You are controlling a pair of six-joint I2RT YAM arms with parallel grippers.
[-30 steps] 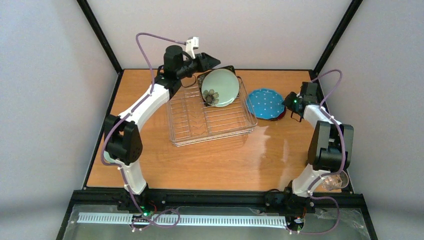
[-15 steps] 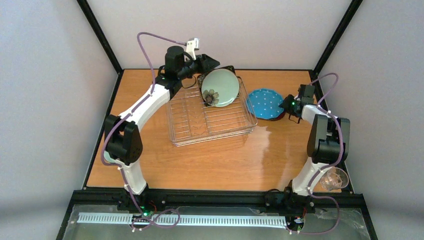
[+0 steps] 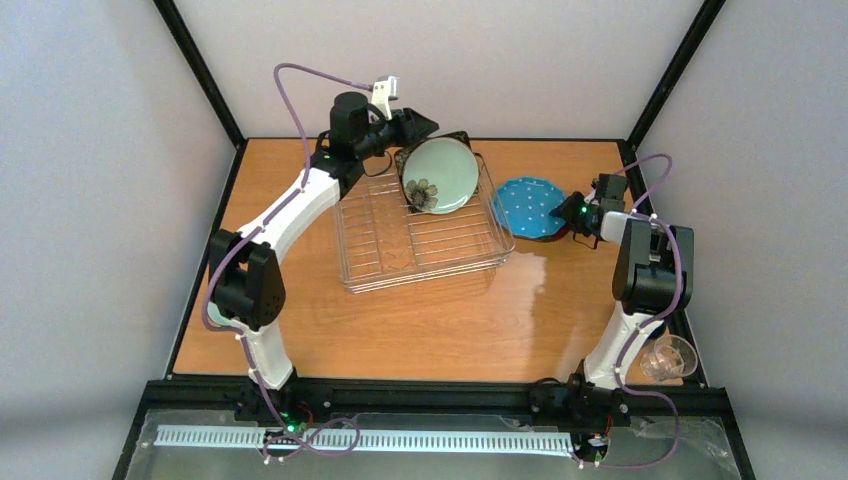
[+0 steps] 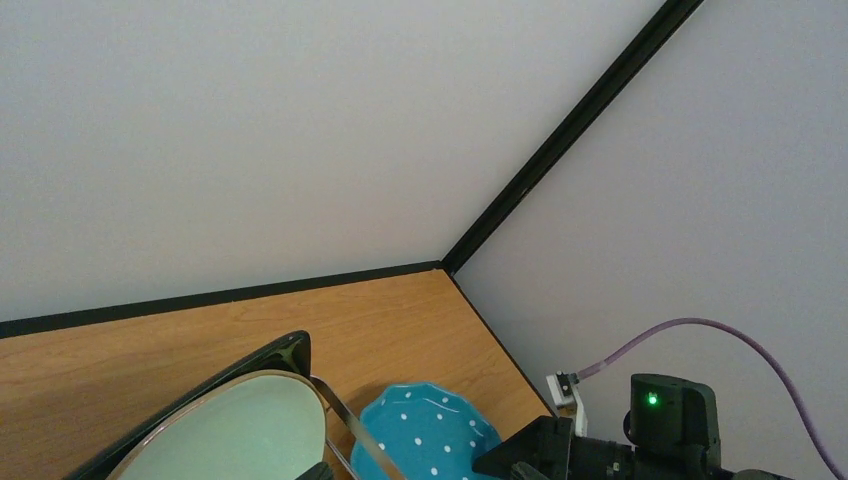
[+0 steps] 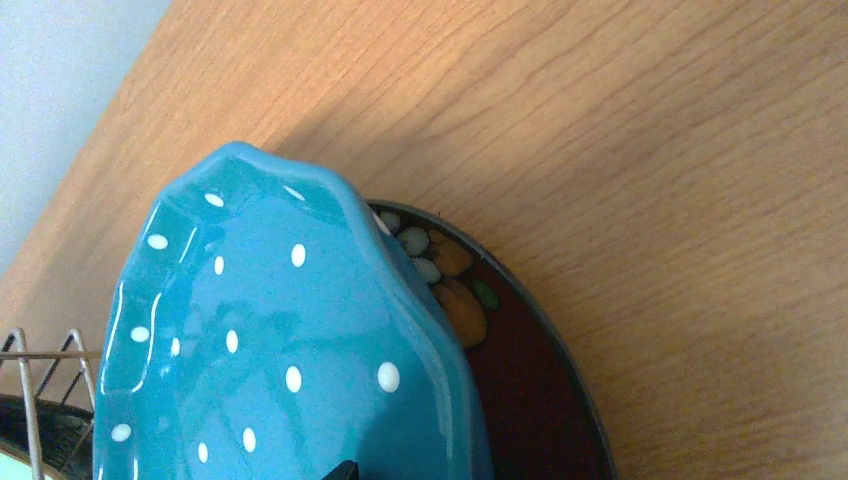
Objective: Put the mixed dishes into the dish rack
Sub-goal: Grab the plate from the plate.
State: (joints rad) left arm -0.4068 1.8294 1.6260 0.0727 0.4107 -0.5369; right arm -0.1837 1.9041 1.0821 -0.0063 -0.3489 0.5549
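Right hand [image 3: 572, 214] has neared the glossy, scalloped blue dotted plate [image 3: 530, 207].

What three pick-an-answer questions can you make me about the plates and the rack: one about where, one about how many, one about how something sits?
1. Where is the blue dotted plate?
A left of the dish rack
B on the small red floral plate
C inside the dish rack

2. How many plates are in the dish rack?
A none
B four
C two

3. How does the pale mint plate sit?
A standing on edge
B lying flat
C upside down

Answers: B, the red rim peeks out underneath; C, the pale mint plate and the black square floral plate; A, it leans upright in the rack.
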